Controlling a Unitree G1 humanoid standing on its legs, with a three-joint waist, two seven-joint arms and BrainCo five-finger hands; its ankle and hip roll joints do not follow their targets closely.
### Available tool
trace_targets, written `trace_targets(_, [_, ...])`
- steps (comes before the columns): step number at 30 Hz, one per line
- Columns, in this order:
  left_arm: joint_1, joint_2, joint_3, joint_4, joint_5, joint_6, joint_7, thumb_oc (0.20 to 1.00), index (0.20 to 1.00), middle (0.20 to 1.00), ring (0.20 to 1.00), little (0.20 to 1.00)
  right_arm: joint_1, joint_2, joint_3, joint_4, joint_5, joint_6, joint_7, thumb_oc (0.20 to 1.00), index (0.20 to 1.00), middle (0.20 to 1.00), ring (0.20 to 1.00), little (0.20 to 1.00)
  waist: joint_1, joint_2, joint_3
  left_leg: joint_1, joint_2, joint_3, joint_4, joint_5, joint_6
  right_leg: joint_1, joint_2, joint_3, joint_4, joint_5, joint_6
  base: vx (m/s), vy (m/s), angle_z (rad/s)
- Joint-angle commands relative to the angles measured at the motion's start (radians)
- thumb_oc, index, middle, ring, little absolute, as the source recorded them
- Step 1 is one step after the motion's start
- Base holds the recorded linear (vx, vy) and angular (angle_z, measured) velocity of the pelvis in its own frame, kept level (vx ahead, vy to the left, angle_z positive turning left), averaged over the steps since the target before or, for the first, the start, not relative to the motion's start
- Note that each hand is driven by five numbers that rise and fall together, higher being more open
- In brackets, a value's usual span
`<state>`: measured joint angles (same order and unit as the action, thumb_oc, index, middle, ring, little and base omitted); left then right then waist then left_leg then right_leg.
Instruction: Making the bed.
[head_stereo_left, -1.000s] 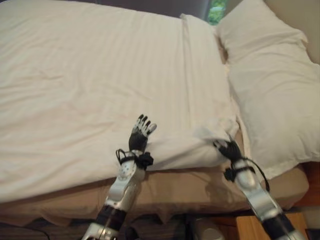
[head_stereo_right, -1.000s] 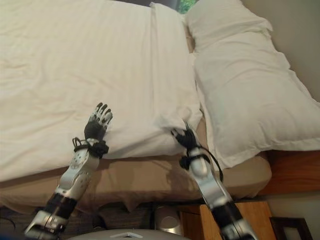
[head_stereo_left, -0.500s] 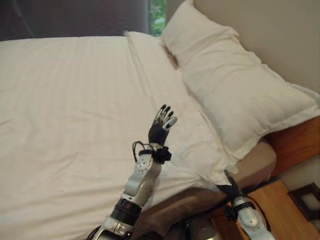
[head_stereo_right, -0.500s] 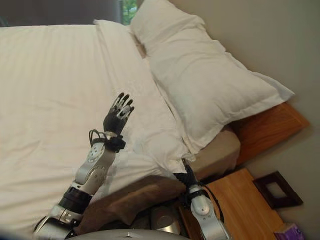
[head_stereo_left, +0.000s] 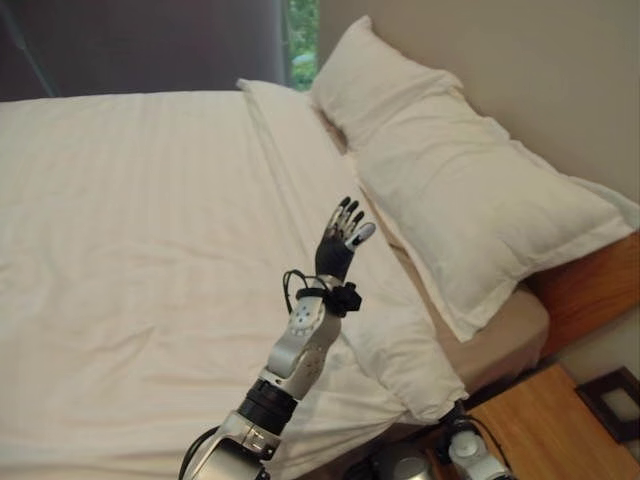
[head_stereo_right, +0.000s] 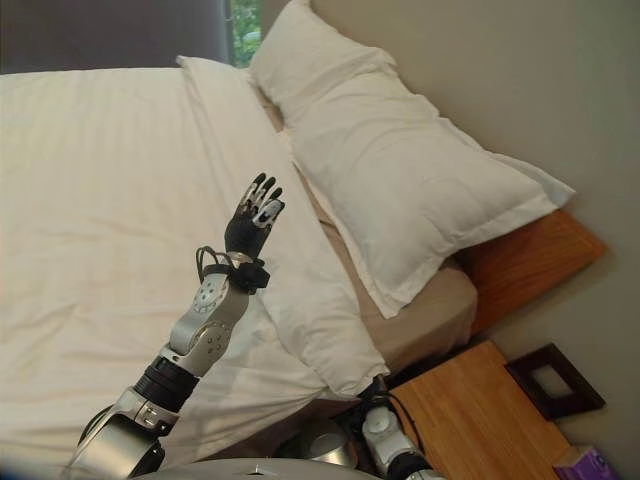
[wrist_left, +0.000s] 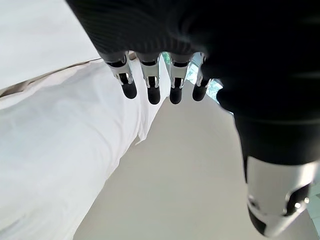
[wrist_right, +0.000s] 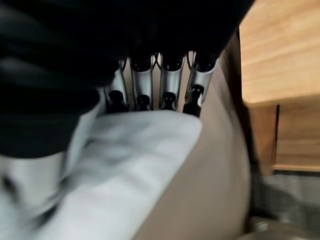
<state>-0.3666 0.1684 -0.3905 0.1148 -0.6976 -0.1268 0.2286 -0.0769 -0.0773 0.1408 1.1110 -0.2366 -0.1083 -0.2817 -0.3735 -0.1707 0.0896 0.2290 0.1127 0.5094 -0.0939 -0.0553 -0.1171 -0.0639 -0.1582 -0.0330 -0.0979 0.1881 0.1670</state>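
Observation:
A white striped duvet (head_stereo_left: 130, 230) covers the bed, its folded top edge running toward two white pillows (head_stereo_left: 480, 200) at the headboard. My left hand (head_stereo_left: 340, 238) is raised in the air above the duvet near that fold, open, with straight fingers (wrist_left: 150, 85) holding nothing. My right hand (head_stereo_right: 374, 392) sits low at the near bed corner. In the right wrist view its fingers (wrist_right: 172, 80) and thumb are half open at the duvet's corner (wrist_right: 125, 165), which hangs over the tan sheet (wrist_right: 210, 180).
A strip of tan fitted sheet (head_stereo_left: 500, 335) shows under the pillows. A wooden headboard (head_stereo_left: 585, 290) stands against the wall. A wooden nightstand (head_stereo_left: 530, 420) with a dark picture frame (head_stereo_left: 612, 400) stands beside the bed, close to my right hand.
The view has swung toward the headboard. My left hand has lifted off the duvet into the air. My right hand has pulled the duvet corner down over the bed's near edge.

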Motion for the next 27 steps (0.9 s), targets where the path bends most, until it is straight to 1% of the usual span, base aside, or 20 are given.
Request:
trace_targets(1, [0.013, 0.016, 0.070, -0.085, -0.039, -0.025, -0.050, 1.000, 1.000, 1.000, 1.000, 1.000, 0.260, -0.153, -0.040, 0.329, 0.020, 0.274, -0.025, 1.000, 1.000, 1.000, 1.000, 1.000, -0.002, 0.017, 0.065, -0.073, 0.029, -0.069, 0.007, 0.030, 0.045, 0.058, -0.069, -0.030, 0.031, -0.068, 0.049, 0.04, -0.020, 0.22])
trace_targets(3, [0.036, 0.021, 0.080, -0.093, -0.054, -0.018, -0.060, 1.000, 1.000, 1.000, 1.000, 1.000, 0.265, -0.169, -0.061, 0.350, 0.020, 0.280, -0.025, 1.000, 1.000, 1.000, 1.000, 1.000, 0.008, 0.018, 0.067, -0.073, 0.029, -0.074, 0.007, 0.030, 0.045, 0.061, -0.071, -0.035, 0.031, -0.068, 0.048, 0.01, -0.014, 0.25])
trace_targets(6, [0.102, 0.042, 0.107, -0.113, -0.089, -0.006, -0.102, 1.000, 1.000, 1.000, 1.000, 1.000, 0.269, -0.219, -0.121, 0.367, 0.023, 0.284, -0.018, 1.000, 1.000, 1.000, 1.000, 1.000, 0.041, 0.013, 0.074, -0.079, 0.027, -0.090, 0.007, 0.031, 0.044, 0.073, -0.075, -0.056, 0.031, -0.067, 0.046, 0.00, -0.018, 0.03])
trace_targets(7, [0.110, 0.046, 0.107, -0.117, -0.096, -0.005, -0.111, 1.000, 1.000, 1.000, 1.000, 1.000, 0.274, -0.231, -0.121, 0.361, 0.008, 0.279, -0.011, 1.000, 1.000, 1.000, 1.000, 1.000, 0.051, 0.008, 0.075, -0.082, 0.029, -0.093, 0.007, 0.033, 0.044, 0.075, -0.076, -0.061, 0.031, -0.066, 0.045, 0.00, -0.037, -0.06])
trace_targets(8, [0.112, 0.046, 0.107, -0.118, -0.097, -0.005, -0.111, 1.000, 1.000, 1.000, 1.000, 1.000, 0.275, -0.232, -0.122, 0.360, 0.007, 0.279, -0.011, 1.000, 1.000, 1.000, 1.000, 1.000, 0.051, 0.009, 0.075, -0.082, 0.029, -0.094, 0.007, 0.033, 0.044, 0.076, -0.076, -0.062, 0.030, -0.066, 0.045, -0.02, -0.042, 0.00])
trace_targets(9, [0.120, 0.051, 0.106, -0.122, -0.100, -0.003, -0.121, 1.000, 1.000, 1.000, 1.000, 1.000, 0.284, -0.252, -0.121, 0.356, -0.011, 0.272, -0.008, 1.000, 1.000, 1.000, 1.000, 1.000, 0.069, 0.001, 0.078, -0.088, 0.031, -0.101, 0.007, 0.037, 0.043, 0.078, -0.077, -0.072, 0.032, -0.066, 0.045, -0.02, -0.024, 0.05])
trace_targets(11, [0.125, 0.056, 0.108, -0.125, -0.102, -0.002, -0.124, 1.000, 1.000, 1.000, 1.000, 1.000, 0.286, -0.262, -0.125, 0.347, -0.011, 0.267, -0.006, 1.000, 1.000, 1.000, 1.000, 1.000, 0.077, -0.003, 0.078, -0.092, 0.032, -0.104, 0.007, 0.038, 0.043, 0.078, -0.078, -0.077, 0.034, -0.066, 0.045, -0.01, -0.029, 0.05])
trace_targets(12, [0.126, 0.060, 0.109, -0.125, -0.101, -0.002, -0.126, 1.000, 1.000, 1.000, 1.000, 1.000, 0.289, -0.269, -0.126, 0.332, -0.011, 0.260, -0.006, 1.000, 1.000, 1.000, 1.000, 1.000, 0.082, -0.007, 0.077, -0.093, 0.033, -0.106, 0.007, 0.039, 0.043, 0.078, -0.078, -0.080, 0.034, -0.065, 0.046, 0.00, -0.059, 0.03])
trace_targets(13, [0.138, 0.068, 0.105, -0.138, -0.105, 0.002, -0.130, 1.000, 1.000, 1.000, 1.000, 1.000, 0.270, -0.273, -0.121, 0.274, -0.002, 0.242, -0.022, 1.000, 1.000, 1.000, 1.000, 1.000, 0.100, -0.016, 0.074, -0.096, 0.035, -0.111, 0.007, 0.039, 0.044, 0.079, -0.080, -0.089, 0.037, -0.062, 0.047, 0.01, -0.056, 0.06])
trace_targets(15, [0.144, 0.071, 0.110, -0.143, -0.105, 0.004, -0.129, 1.000, 1.000, 1.000, 1.000, 1.000, 0.272, -0.273, -0.119, 0.239, -0.002, 0.238, -0.023, 1.000, 1.000, 1.000, 1.000, 1.000, 0.103, -0.020, 0.073, -0.097, 0.036, -0.113, 0.007, 0.041, 0.044, 0.078, -0.080, -0.090, 0.038, -0.061, 0.048, 0.02, -0.035, 0.07])
trace_targets(16, [0.151, 0.073, 0.110, -0.152, -0.105, 0.003, -0.125, 1.000, 1.000, 1.000, 1.000, 1.000, 0.273, -0.274, -0.112, 0.121, 0.013, 0.211, -0.029, 1.000, 1.000, 1.000, 1.000, 1.000, 0.107, -0.027, 0.071, -0.098, 0.039, -0.114, 0.007, 0.043, 0.043, 0.080, -0.080, -0.092, 0.038, -0.059, 0.049, 0.01, -0.027, 0.11])
trace_targets(17, [0.158, 0.071, 0.113, -0.152, -0.099, 0.007, -0.124, 1.000, 1.000, 1.000, 1.000, 1.000, 0.282, -0.279, -0.108, -0.025, 0.024, 0.196, -0.032, 0.416, 0.416, 0.416, 0.416, 0.416, 0.108, -0.030, 0.069, -0.100, 0.041, -0.113, 0.007, 0.045, 0.043, 0.077, -0.079, -0.092, 0.040, -0.058, 0.049, 0.03, -0.028, 0.09])
trace_targets(18, [0.162, 0.066, 0.113, -0.149, -0.089, 0.008, -0.122, 1.000, 1.000, 1.000, 1.000, 1.000, 0.298, -0.295, -0.105, -0.186, 0.022, 0.181, -0.030, 0.200, 0.200, 0.200, 0.200, 0.200, 0.105, -0.034, 0.069, -0.097, 0.042, -0.113, 0.007, 0.042, 0.043, 0.080, -0.079, -0.092, 0.040, -0.058, 0.051, 0.00, -0.020, 0.05])
trace_targets(20, [0.158, 0.055, 0.113, -0.121, -0.051, 0.005, -0.114, 1.000, 1.000, 1.000, 1.000, 1.000, 0.329, -0.333, -0.111, -0.458, -0.018, 0.170, -0.019, 0.200, 0.200, 0.200, 0.200, 0.200, 0.097, -0.040, 0.063, -0.101, 0.044, -0.109, 0.007, 0.048, 0.043, 0.071, -0.077, -0.088, 0.043, -0.055, 0.049, 0.00, 0.000, 0.00])
trace_targets(21, [0.152, 0.038, 0.111, -0.098, -0.025, -0.001, -0.110, 1.000, 1.000, 1.000, 1.000, 1.000, 0.330, -0.364, -0.137, -0.684, -0.055, 0.135, -0.032, 0.200, 0.200, 0.200, 0.200, 0.200, 0.087, -0.039, 0.060, -0.101, 0.045, -0.105, 0.007, 0.048, 0.044, 0.066, -0.075, -0.085, 0.044, -0.056, 0.049, 0.00, 0.000, 0.00])
trace_targets(22, [0.152, 0.038, 0.111, -0.098, -0.025, -0.001, -0.110, 1.000, 1.000, 1.000, 1.000, 1.000, 0.331, -0.364, -0.137, -0.685, -0.055, 0.136, -0.031, 0.200, 0.200, 0.200, 0.200, 0.200, 0.088, -0.039, 0.059, -0.102, 0.045, -0.105, 0.007, 0.048, 0.044, 0.064, -0.075, -0.084, 0.044, -0.055, 0.049, 0.00, 0.000, 0.00])
trace_targets(24, [0.155, 0.030, 0.125, -0.092, -0.014, -0.008, -0.111, 1.000, 1.000, 1.000, 1.000, 1.000, 0.312, -0.394, -0.190, -0.900, -0.125, 0.094, -0.083, 0.200, 0.200, 0.200, 0.200, 0.200, 0.080, -0.029, 0.057, -0.100, 0.047, -0.101, 0.007, 0.048, 0.045, 0.063, -0.075, -0.080, 0.045, -0.058, 0.049, 0.02, 0.020, 0.01])
trace_targets(25, [0.170, 0.034, 0.128, -0.104, -0.018, -0.019, -0.123, 1.000, 1.000, 1.000, 1.000, 1.000, 0.274, -0.404, -0.216, -1.040, -0.194, 0.054, -0.153, 0.200, 0.200, 0.200, 0.200, 0.200, 0.078, -0.018, 0.054, -0.098, 0.047, -0.102, 0.007, 0.048, 0.045, 0.062, -0.073, -0.080, 0.043, -0.060, 0.049, 0.05, 0.048, 0.02])
trace_targets(26, [0.176, 0.037, 0.120, -0.111, -0.026, -0.026, -0.127, 1.000, 1.000, 1.000, 1.000, 1.000, 0.236, -0.405, -0.206, -1.097, -0.236, 0.037, -0.190, 0.200, 0.200, 0.200, 0.200, 0.200, 0.080, -0.010, 0.051, -0.095, 0.048, -0.104, 0.007, 0.043, 0.046, 0.063, -0.073, -0.081, 0.042, -0.066, 0.051, 0.03, 0.029, -0.04])
trace_targets(27, [0.175, 0.038, 0.121, -0.111, -0.026, -0.026, -0.127, 1.000, 1.000, 1.000, 1.000, 1.000, 0.235, -0.404, -0.206, -1.098, -0.237, 0.038, -0.190, 0.200, 0.200, 0.200, 0.200, 0.200, 0.080, -0.011, 0.051, -0.099, 0.048, -0.103, 0.007, 0.049, 0.046, 0.059, -0.072, -0.080, 0.043, -0.062, 0.049, 0.02, 0.013, -0.04])
